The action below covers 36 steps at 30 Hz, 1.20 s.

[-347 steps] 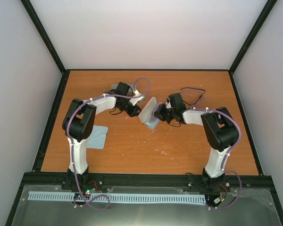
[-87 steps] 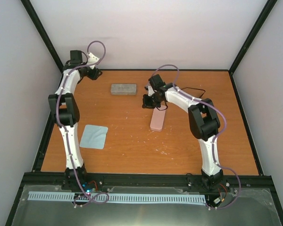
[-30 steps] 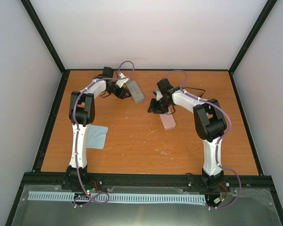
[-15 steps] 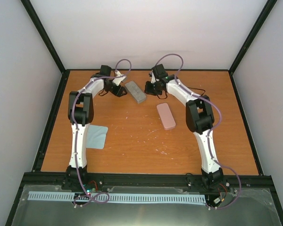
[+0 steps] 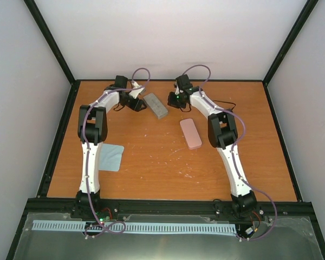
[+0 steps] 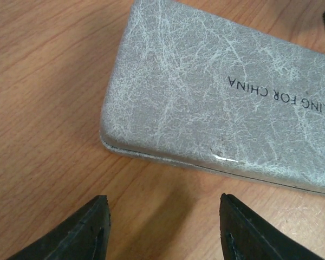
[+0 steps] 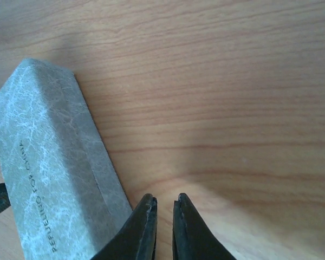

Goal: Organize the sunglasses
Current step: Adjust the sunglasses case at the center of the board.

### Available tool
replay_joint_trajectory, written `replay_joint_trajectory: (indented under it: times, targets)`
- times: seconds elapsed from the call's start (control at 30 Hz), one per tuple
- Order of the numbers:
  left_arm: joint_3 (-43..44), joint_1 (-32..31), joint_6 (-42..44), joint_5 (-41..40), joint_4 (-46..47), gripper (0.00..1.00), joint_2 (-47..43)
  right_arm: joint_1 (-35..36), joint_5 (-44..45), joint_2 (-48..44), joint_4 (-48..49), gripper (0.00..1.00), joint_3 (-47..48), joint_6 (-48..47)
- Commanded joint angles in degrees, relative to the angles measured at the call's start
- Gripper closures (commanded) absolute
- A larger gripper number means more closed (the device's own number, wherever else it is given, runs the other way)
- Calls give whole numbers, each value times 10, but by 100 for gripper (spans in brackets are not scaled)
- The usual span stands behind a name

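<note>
The sunglasses (image 5: 228, 105) show only as thin black lines at the back right, mostly hidden behind my right arm. A grey oblong case (image 5: 155, 105) lies closed and slanted at the back centre. My left gripper (image 5: 137, 103) is just left of it. In the left wrist view the left gripper (image 6: 165, 208) is open, and the grey case (image 6: 216, 92) lies just beyond its tips, not between them. My right gripper (image 5: 173, 101) is at the case's right side. In the right wrist view the right gripper (image 7: 163, 203) is shut on nothing, beside the grey case (image 7: 49, 179).
A closed pink case (image 5: 190, 133) lies on the wooden table (image 5: 151, 168) in front of the right arm. A light-blue cloth (image 5: 109, 157) lies flat at the front left. Black frame rails (image 5: 59, 135) edge the table, and white walls rise close behind.
Over the last second my right arm left the pink case and swung back to the grey case's right side, its jaws closing. The left gripper stayed by the grey case and widened slightly.
</note>
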Motion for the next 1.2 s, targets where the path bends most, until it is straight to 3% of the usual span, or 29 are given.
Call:
replay_joint_trajectory:
  times: [0.0, 0.27, 0.6, 1.0, 1.1, 1.17]
  targets:
    - [-5, 2, -16, 2, -8, 42, -6, 8, -47, 32, 2, 88, 45, 16]
    - [2, -5, -20, 6, -9, 41, 0, 20, -84, 41, -31, 90, 46, -9]
    - [-21, -18, -21, 28, -11, 39, -11, 49, -105, -40, -38, 91, -83, -59]
    - [-196, -30, -10, 50, 50, 39, -99, 121, -104, -89, -24, 90, -143, -68]
    - [-233, -33, -9, 45, 66, 35, -121, 136, -106, -94, -18, 90, -146, -63]
    - [-250, -33, -9, 21, 75, 20, -134, 142, -98, -112, -34, 90, -150, -66]
